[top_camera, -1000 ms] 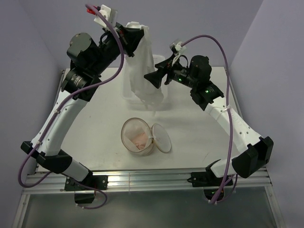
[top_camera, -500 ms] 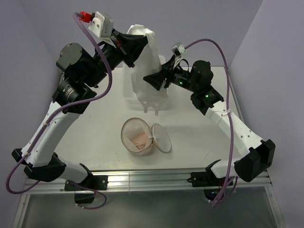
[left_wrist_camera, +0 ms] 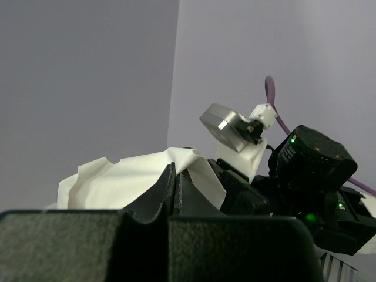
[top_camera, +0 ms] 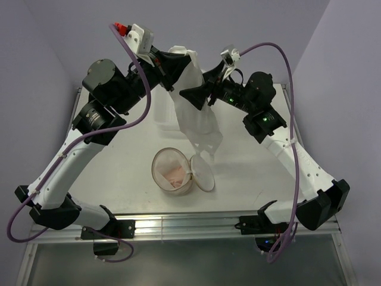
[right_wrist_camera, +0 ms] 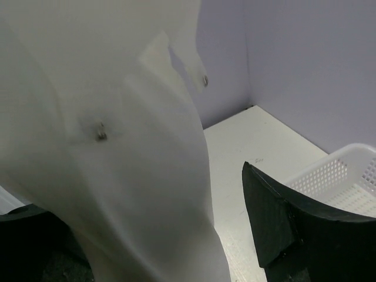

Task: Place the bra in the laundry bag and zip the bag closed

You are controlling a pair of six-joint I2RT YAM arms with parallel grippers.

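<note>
The bra [top_camera: 199,122] has swung right, gripped by raised left jaws; right jaws spread.

Robotics lab test cell: left arm [top_camera: 62,164] and right arm [top_camera: 300,162] bolted to aluminium rail [top_camera: 190,226]; white table [top_camera: 125,161]; bare lilac walls [top_camera: 36,53]; purple cable [top_camera: 265,44].

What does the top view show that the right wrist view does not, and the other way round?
Only the top view: the open laundry bag, and the left claw shut on the top of the bra. Only the right wrist view: small metal fittings on the bra. Both: the hanging bra and the open right claw.
</note>
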